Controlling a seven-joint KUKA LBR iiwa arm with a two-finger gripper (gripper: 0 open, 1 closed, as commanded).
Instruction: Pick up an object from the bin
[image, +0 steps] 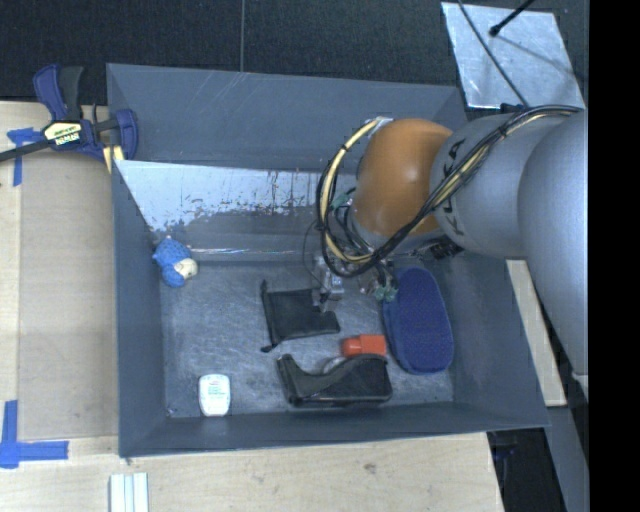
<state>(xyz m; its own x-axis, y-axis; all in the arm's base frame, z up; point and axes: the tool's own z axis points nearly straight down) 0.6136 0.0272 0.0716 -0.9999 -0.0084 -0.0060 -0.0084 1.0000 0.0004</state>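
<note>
Light falls from above and is strongest on the back wall of my bin, where the scratched metal glares pale. The floor lies dimmer and evenly lit. My orange wrist cover carries a soft sheen, and my arm throws shade over the blue pad beneath it. Beyond the far rim most is dark.

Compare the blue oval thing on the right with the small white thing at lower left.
The blue oval pad is dark blue; the white block is white. The pad is far larger and elongated; the block is small and squarish. The pad lies at the right, the block alone near the lower-left corner. Both rest on the bin floor.
</note>
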